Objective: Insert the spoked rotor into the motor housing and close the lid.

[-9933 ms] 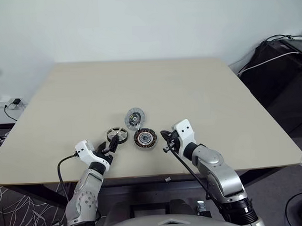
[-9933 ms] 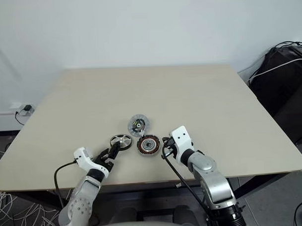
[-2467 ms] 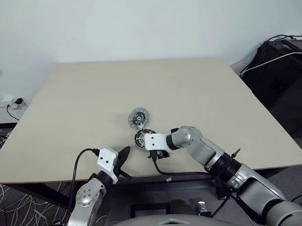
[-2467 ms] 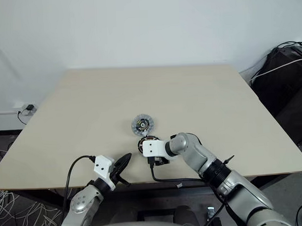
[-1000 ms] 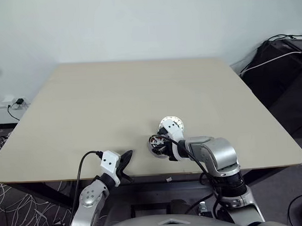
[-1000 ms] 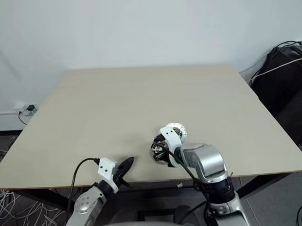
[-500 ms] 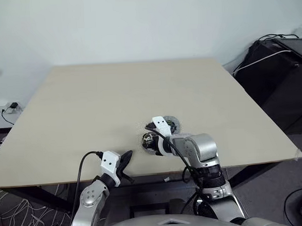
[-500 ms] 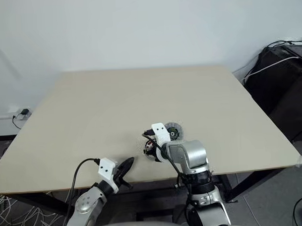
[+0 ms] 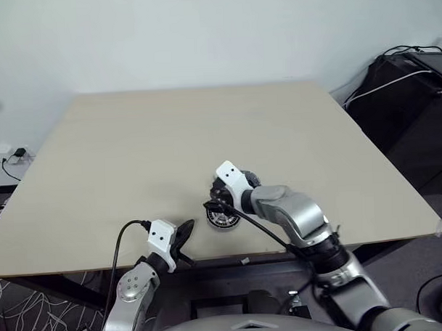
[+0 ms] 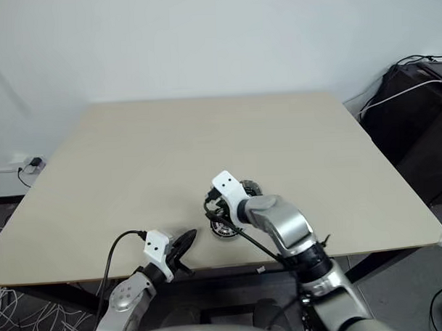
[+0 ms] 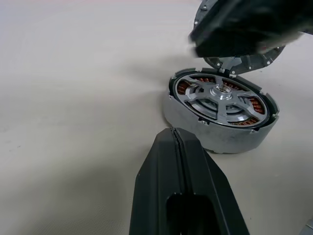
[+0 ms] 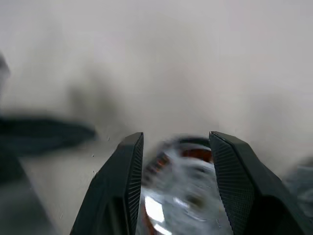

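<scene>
Now the spoked rotor (image 11: 221, 98) is seated in the motor housing (image 11: 215, 131); right gripper (image 12: 176, 183) is parted above it, left gripper (image 11: 182, 161) clenched empty nearby.

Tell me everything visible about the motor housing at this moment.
The motor housing is a low round part with a pale silver-grey metal wall, sitting flat on the beige table near its front edge. The spoked rotor sits inside it, silver spokes and hub level with the rim, copper-brown windings showing between the spokes. The lid is not on; it lies tilted just behind the housing, under the right gripper, whose fingers stand apart above the housing. The left gripper, shut, points at it without touching.
</scene>
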You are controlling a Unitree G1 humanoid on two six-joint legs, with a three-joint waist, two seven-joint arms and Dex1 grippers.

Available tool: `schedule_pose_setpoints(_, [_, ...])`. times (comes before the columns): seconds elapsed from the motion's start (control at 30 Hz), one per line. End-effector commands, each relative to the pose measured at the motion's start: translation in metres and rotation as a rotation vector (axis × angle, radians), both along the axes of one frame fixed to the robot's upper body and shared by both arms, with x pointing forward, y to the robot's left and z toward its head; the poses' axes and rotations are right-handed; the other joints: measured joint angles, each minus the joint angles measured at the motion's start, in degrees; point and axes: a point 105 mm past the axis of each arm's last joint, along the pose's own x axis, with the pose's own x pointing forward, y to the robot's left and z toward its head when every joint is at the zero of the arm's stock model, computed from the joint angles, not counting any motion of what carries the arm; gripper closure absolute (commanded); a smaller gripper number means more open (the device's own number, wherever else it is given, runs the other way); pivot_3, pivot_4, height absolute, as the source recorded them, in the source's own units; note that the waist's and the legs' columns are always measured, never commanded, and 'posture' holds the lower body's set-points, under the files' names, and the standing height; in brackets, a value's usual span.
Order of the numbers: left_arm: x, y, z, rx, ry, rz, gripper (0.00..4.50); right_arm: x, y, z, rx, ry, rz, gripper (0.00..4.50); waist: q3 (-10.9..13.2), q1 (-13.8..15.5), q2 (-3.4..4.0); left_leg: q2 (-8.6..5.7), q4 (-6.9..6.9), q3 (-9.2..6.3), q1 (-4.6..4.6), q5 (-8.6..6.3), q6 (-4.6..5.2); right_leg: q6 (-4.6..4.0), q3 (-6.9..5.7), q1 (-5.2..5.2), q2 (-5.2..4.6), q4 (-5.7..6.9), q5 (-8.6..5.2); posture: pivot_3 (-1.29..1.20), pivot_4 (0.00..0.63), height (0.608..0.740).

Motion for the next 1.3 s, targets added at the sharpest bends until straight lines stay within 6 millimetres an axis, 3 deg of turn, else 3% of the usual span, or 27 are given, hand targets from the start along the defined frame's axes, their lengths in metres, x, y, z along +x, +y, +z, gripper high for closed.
schedule_pose_setpoints(0.03, [0.003, -0.004, 0.012, -0.006, -0.049, -0.017, 4.50, -0.012, 0.005, 0.008, -0.028, -0.133, 0.205, 2.19, 0.0, -0.1, -0.06, 0.00, 0.00, 0.00, 0.00, 0.00, 0.00, 0.00, -0.01, -0.01, 0.06, 0.01, -0.01, 0.00, 0.000, 0.740])
schedule_pose_setpoints(0.27, [0.002, -0.001, 0.003, -0.002, -0.033, -0.017, 4.50, -0.030, -0.012, -0.001, -0.150, -0.225, 0.492, 2.19, 0.2, 0.5, -0.24, 0.04, 0.06, 0.00, 0.05, 0.00, -0.01, 0.22, -0.01, 0.01, 0.07, 0.14, -0.21, 0.00, 0.000, 0.740])
schedule_pose_setpoints(0.43, [0.002, 0.001, -0.003, -0.001, -0.028, -0.018, 4.50, -0.034, -0.018, -0.008, -0.215, -0.219, 0.588, 2.19, 0.2, 1.3, -0.34, 0.05, 0.10, 0.01, 0.05, 0.00, -0.01, 0.21, 0.01, 0.03, 0.04, 0.13, -0.19, 0.00, 0.000, 0.740])
schedule_pose_setpoints(0.83, [0.001, 0.000, -0.004, -0.003, -0.029, -0.007, 4.50, -0.022, -0.037, -0.026, -0.373, -0.221, 0.638, 2.19, 0.2, 2.7, -0.37, 0.06, 0.14, 0.01, 0.05, 0.00, -0.01, -0.06, 0.00, 0.04, 0.01, 0.15, -0.02, 0.00, 0.000, 0.740])
schedule_pose_setpoints(1.3, [0.002, -0.006, 0.007, -0.016, -0.040, -0.011, 4.50, -0.015, -0.050, -0.024, -0.413, -0.225, 0.642, 2.19, 0.2, 2.8, -0.37, 0.07, 0.27, -0.03, 0.16, 0.00, -0.02, -0.03, -0.04, 0.25, -0.03, 0.16, -0.02, 0.00, 0.000, 0.740])
